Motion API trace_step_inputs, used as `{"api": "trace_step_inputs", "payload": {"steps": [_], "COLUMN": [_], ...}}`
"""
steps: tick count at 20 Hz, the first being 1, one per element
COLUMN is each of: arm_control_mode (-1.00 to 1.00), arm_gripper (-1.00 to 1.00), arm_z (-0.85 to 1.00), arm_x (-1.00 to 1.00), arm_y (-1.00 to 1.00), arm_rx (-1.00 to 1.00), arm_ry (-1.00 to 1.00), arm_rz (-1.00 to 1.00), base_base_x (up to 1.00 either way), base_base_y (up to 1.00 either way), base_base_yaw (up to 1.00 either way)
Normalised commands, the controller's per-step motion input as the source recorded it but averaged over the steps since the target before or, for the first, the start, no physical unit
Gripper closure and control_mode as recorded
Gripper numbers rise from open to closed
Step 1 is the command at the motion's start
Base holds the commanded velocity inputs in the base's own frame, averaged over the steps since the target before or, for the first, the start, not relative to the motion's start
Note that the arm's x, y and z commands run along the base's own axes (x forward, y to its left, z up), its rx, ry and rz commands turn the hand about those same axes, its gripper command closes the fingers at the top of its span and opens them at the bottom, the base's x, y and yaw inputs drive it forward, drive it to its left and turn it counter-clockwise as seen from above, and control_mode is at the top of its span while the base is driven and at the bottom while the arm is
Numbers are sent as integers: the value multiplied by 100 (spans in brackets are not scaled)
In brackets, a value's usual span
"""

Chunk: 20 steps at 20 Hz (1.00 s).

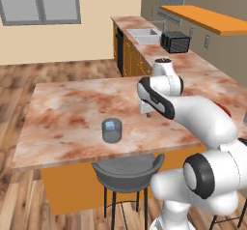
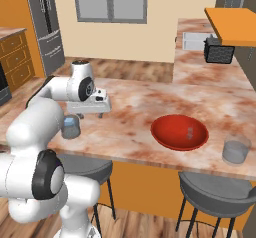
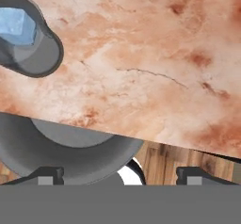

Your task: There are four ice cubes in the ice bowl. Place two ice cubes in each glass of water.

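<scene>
The hand (image 3: 120, 173), fingers spread and empty, hangs beside the dark grey see-through tumbler (image 1: 111, 130) holding pale ice; a careless swing could topple it.

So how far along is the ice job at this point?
Done: pale ice sits in the near glass, though I cannot tell how many cubes. In hand: nothing; the fingers stand open and empty near that glass. Left: the far glass beyond the red bowl; what those two hold is unclear.
</scene>
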Motion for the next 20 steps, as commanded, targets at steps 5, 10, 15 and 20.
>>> {"api": "trace_step_inputs", "payload": {"steps": [5,10,15,20], "arm_control_mode": [-100,-100,-100,100], "arm_gripper": [-100,-100,-100,-100], "arm_z": [12,0,0,0], "arm_x": [-29,0,0,0], "arm_y": [-78,2,0,0], "arm_rx": [-6,-1,0,0], "arm_ry": [6,0,0,0], "arm_rz": [3,0,0,0], "base_base_x": [0,0,0,0], "base_base_y": [0,0,0,0], "base_base_yaw": [0,0,0,0]}}
